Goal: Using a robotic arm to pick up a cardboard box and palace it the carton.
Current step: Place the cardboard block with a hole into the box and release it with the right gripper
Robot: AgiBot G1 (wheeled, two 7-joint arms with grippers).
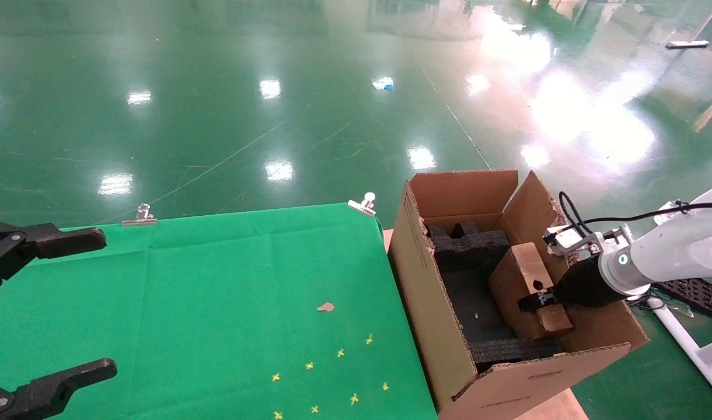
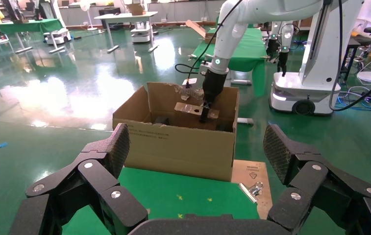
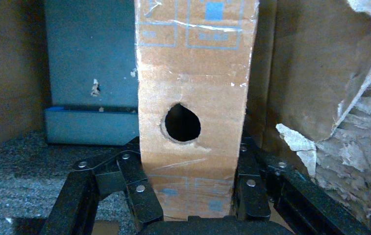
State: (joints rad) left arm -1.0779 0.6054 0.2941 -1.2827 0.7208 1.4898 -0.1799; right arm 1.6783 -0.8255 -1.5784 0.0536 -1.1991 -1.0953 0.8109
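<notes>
Right tool: the robotic arm's [image 1: 671,251] right tool [image 1: 537,301] reaches in over the far-side wall of the carton [image 1: 432,303], its fingers [image 3: 144,198] pinching the cardboard box [image 1: 528,286] by its narrow edges.
Cardboard box: inside the carton, tilted, hole face up, above the black foam padding [image 1: 470,248]; whether its lower end touches the foam cannot be told.
Carton: stands off the right edge of the desk [image 1: 187,303], flaps up.
Left tool: the left tool [image 1: 44,312] hangs spread and empty over the desk's left edge, idle.
Step in hand: judged to be lowering and releasing.
How to do it well: bring the box down until it seats flat on the foam, keep clear of the torn flap beside it, then part the fingers only once it rests, and lift straight out.
</notes>
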